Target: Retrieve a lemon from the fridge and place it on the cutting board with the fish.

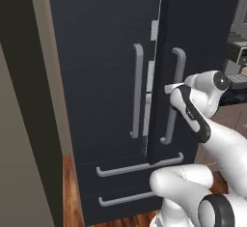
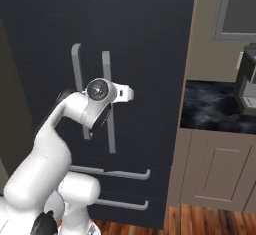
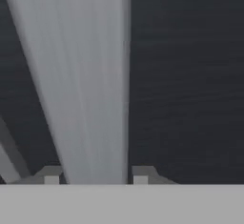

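The tool [image 3: 95, 176] had its fingers clamped on the right-hand door handle [image 1: 172, 95] of the fridge [image 1: 106, 76], whose right door stood barely ajar. So the task was only beginning: the lemon presumably sat inside, and fetching it for the cutting board remained. No readable writing anywhere.

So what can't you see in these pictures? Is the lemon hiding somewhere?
- Lemon: inside the fridge; both base views show only its dark doors, one ajar by a thin crack.
- Cutting board and fish: the right base view's edge cuts off the counter.
- Gripper: in the hand view its fingertips flank the right door's handle; whether they touch it is too blurred to tell.
- In the left base view the hand is visible at the right door's handle.
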